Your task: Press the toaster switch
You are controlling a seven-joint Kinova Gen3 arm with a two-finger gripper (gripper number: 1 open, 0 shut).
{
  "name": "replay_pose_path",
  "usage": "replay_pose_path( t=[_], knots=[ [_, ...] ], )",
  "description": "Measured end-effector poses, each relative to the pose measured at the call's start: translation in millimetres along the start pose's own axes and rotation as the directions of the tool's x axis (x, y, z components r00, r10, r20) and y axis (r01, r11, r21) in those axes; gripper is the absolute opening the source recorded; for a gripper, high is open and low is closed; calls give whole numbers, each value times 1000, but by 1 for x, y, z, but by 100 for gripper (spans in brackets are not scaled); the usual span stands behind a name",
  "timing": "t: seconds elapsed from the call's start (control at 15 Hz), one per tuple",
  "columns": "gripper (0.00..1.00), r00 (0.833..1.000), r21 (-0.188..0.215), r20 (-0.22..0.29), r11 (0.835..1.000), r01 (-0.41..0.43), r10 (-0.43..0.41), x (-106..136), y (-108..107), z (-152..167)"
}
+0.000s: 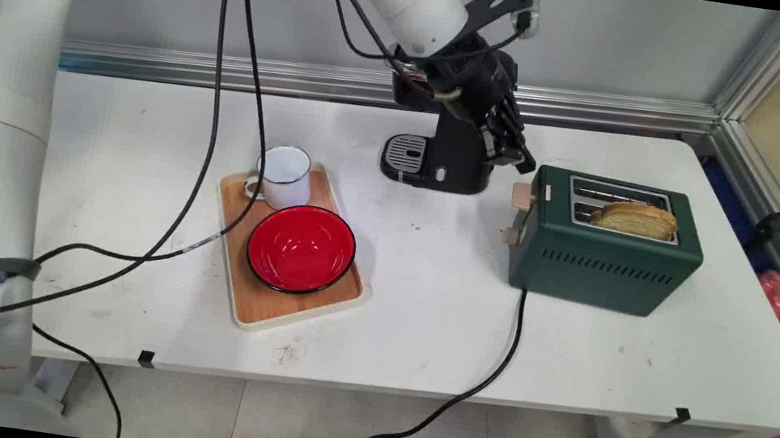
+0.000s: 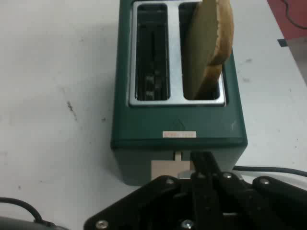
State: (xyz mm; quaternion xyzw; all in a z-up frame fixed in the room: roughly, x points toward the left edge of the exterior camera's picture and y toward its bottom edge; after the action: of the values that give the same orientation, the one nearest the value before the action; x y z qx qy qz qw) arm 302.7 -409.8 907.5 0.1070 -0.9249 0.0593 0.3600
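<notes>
Just above the lever end of the green toaster (image 1: 605, 256), the black end effector (image 1: 524, 165) is held tilted downward, its fingers drawn together with nothing seen between them; in the hand view the closed tips (image 2: 204, 160) are seen just over the beige lever (image 2: 165, 168) at the toaster's (image 2: 177, 124) near end, though contact cannot be confirmed. A slice of toasted bread (image 1: 635, 219) is seen standing in one slot of the toaster, rising above its top, while the other slot (image 2: 152, 60) is seen bare. A black power cord (image 1: 491, 365) is run from the toaster's lever-side corner over the front edge of the white worktop (image 1: 423, 312). Behind the toaster's lever end, a black coffee machine (image 1: 438, 162) is partly hidden by the end effector. Well away from the toaster on its lever side, a wooden tray (image 1: 275, 309) is laid, on which a white enamel mug (image 1: 285, 176) and a red bowl (image 1: 301, 248) are set beside one another.
</notes>
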Motion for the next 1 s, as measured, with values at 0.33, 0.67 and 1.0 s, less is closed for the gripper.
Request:
replay_pose_path(
  t=[0.33,0.67,1.0],
  knots=[
    [0,1000,-3,14,1000,16,-16,-9,1,11],
    [0,999,-1,27,1000,20,-20,-15,0,21],
    [0,999,8,32,1000,12,-12,-17,-1,29]
  ],
)
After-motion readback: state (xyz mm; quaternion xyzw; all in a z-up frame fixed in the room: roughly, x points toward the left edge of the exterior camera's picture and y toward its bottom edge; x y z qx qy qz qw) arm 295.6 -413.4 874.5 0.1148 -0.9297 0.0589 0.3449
